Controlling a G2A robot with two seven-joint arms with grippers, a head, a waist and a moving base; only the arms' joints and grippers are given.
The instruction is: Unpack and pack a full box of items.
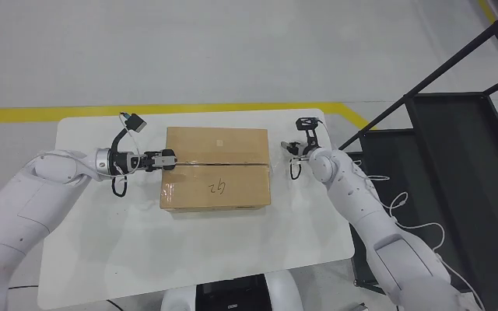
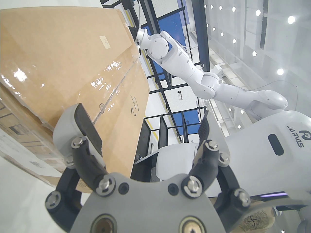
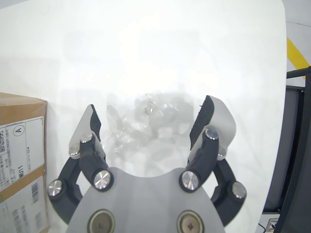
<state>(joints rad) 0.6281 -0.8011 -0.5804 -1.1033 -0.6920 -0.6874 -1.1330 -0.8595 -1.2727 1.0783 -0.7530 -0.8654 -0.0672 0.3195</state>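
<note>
Up top: on the white table point(image 1: 117, 233), a brown cardboard box point(image 1: 215, 167), flaps shut, glossy clear tape down the centre seam, contents hidden. Left gripper point(image 1: 166, 159) held level at the seam's left end, right gripper point(image 1: 289, 148) just off the right end.

Left wrist: fingers spread wide, one pad point(image 2: 85, 127) at the box's top edge by the seam.

Right wrist: fingers apart, holding nothing, above crumpled clear film point(image 3: 143, 124) on the table, the box's labelled side nearby.

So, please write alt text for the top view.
A closed cardboard box sits on the white table, with the left claw at one end of its top seam and the right claw beside the other end.
</note>
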